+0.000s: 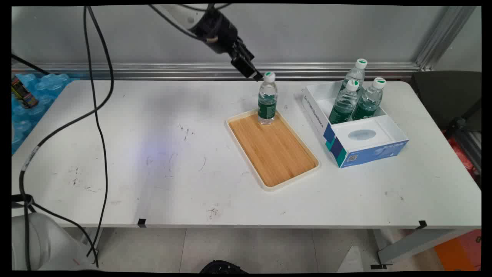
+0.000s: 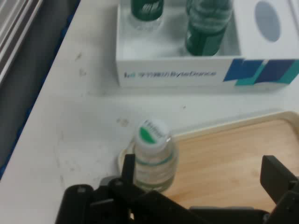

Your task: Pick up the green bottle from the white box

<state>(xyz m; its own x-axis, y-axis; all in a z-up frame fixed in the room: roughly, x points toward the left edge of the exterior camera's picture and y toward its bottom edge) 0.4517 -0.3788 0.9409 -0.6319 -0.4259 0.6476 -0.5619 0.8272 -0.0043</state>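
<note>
White tabletop point(image 1: 161, 154): gripper point(image 1: 256, 75) just beside bottle's point(image 1: 267, 100) cap, jaws apart, gripping nothing. Bottle upright at tray's point(image 1: 273, 150) far corner; box point(image 1: 357, 130) nearby holds three bottles.

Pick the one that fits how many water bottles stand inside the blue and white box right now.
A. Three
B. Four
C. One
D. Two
A: in the main view three capped bottles stand together in the open compartment of the blue and white box, while a fourth bottle stands apart on the wooden tray next to the gripper.
</note>
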